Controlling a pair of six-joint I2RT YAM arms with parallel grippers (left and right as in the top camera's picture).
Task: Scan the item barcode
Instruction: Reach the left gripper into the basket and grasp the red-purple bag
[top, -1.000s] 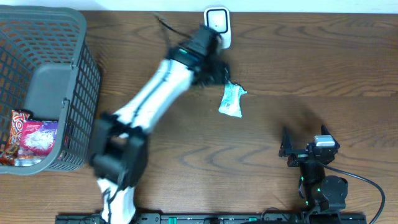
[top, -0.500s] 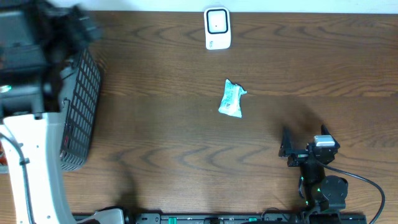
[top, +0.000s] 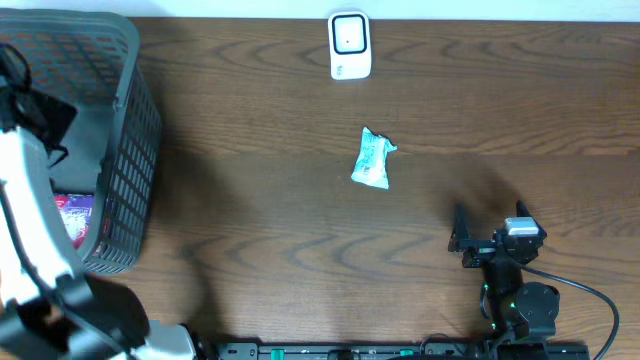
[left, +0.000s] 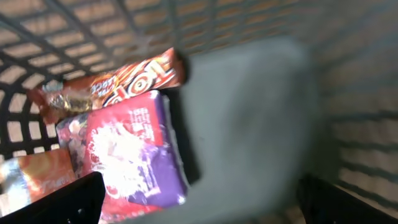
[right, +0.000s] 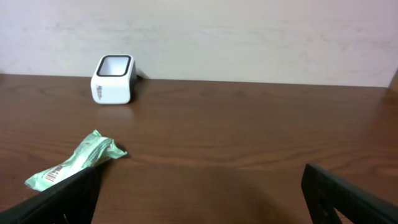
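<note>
Hanging over the basket: the left arm (top: 35, 220) is rising along the left edge of the table (top: 250, 260) and bending in over the grey basket (top: 130, 110).
Left gripper (left: 199, 202): its fingers are standing spread wide, gripping nothing, above the basket floor.
Basket contents: a purple packet (left: 134, 155) is lying beside an orange wrapper (left: 124, 78), both near the mesh wall.
Right gripper (right: 199, 199): it is hovering still above the front right of the table, fingers spread apart and empty.
Green packet (top: 372, 162): it is lying loose on the table between the white scanner (top: 349, 45) and the right gripper, touching neither, with its barcode strip showing in the right wrist view.
Change, left arm: a second ago it was stretching across the table to the scanner, just beside the green packet; now it is hanging over the basket.
Change, the rest: the green packet, the scanner and the right gripper are staying where they were.
</note>
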